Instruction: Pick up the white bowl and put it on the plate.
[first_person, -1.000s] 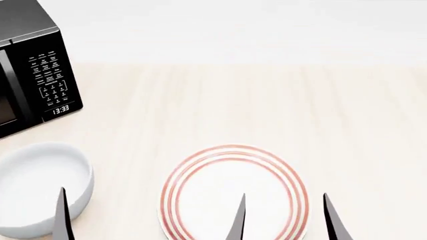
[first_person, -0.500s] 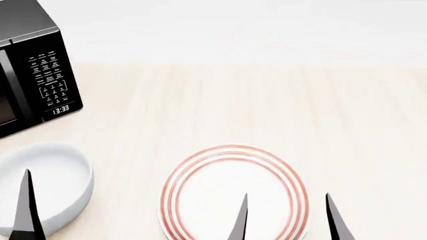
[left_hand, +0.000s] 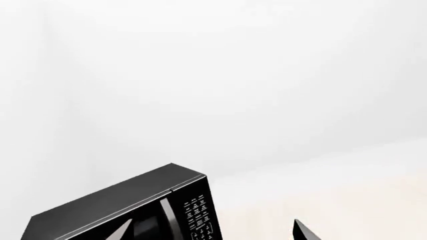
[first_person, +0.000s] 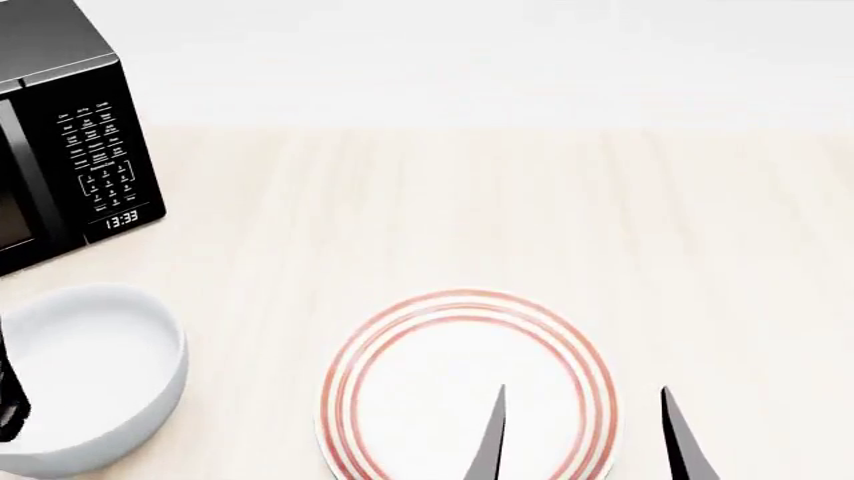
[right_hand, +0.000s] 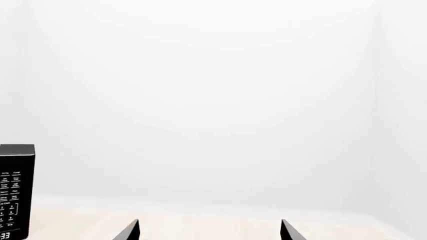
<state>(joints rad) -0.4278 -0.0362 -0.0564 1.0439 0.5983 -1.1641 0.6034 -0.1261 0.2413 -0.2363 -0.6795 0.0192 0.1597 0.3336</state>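
While we look down from the head camera, the pale wood table (first_person: 534, 200) fills most of the view, white wall behind it. Black microwave (first_person: 67, 140) sits at the far left, keypad facing us, clock reading 13:33. The plate (first_person: 467, 385), red-ringed, lies flat near the front edge at centre. The white bowl (first_person: 83, 375) sits upright on the table left of the plate, well apart from it, just in front of the microwave. Our right gripper (first_person: 583, 435) hovers over the plate's right half, fingers spread wide, holding nothing. Our left gripper (first_person: 11, 395) shows only as a dark sliver at the frame's left edge over the bowl; the left wrist view shows two fingertips apart, nothing between them.
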